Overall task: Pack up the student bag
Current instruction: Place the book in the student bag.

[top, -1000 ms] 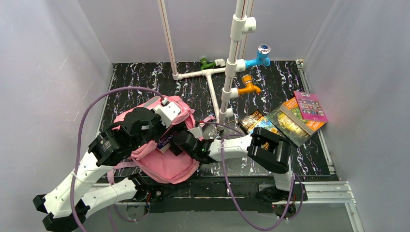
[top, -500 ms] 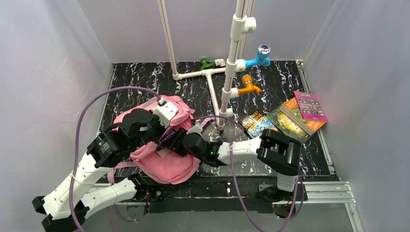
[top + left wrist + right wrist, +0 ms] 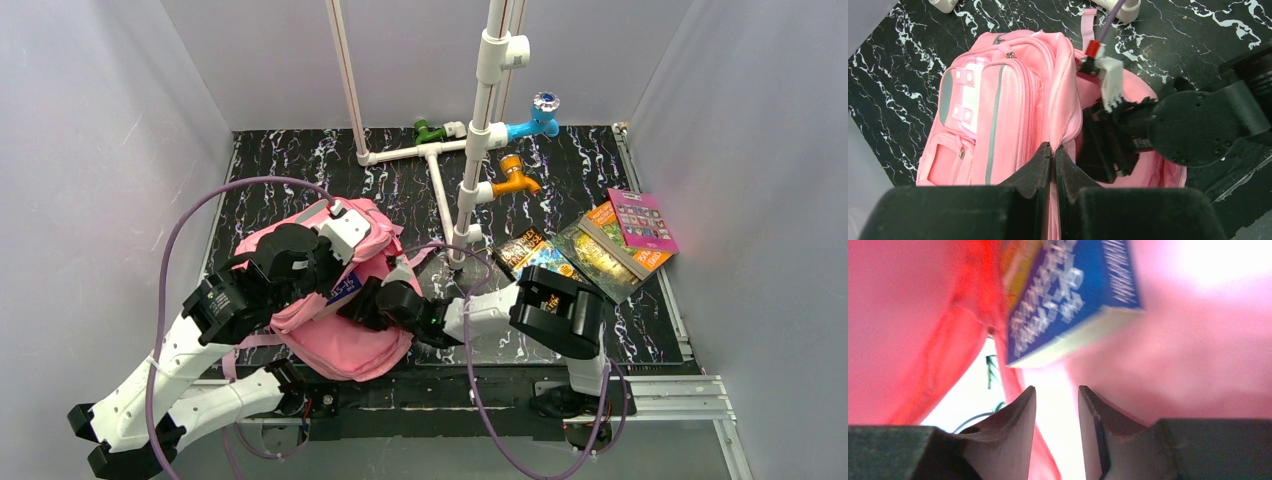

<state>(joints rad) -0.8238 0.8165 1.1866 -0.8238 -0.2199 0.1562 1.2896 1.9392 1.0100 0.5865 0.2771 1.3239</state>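
Observation:
The pink student bag (image 3: 350,345) lies at the table's near left, front pockets and grey stripes (image 3: 993,115) facing up. My left gripper (image 3: 1053,147) is shut on the pink fabric edge of the bag's opening and holds it up. My right gripper (image 3: 1055,388) is inside the mouth of the bag (image 3: 365,300), its jaws partly apart with nothing between them. A blue book (image 3: 1068,295) lies just ahead of its fingertips inside the bag, and its corner shows at the opening (image 3: 343,289).
More books lie at the right: one by the pipe base (image 3: 530,252) and a stack with a pink cover on top (image 3: 625,235). A white pipe frame (image 3: 470,190) with green, blue (image 3: 535,115) and orange (image 3: 515,182) taps stands behind. Grey walls close in both sides.
My right gripper pushed further into the bag's mouth and its jaws have narrowed; the blue book sits free ahead of them. The left gripper's hold on the bag edge is unchanged.

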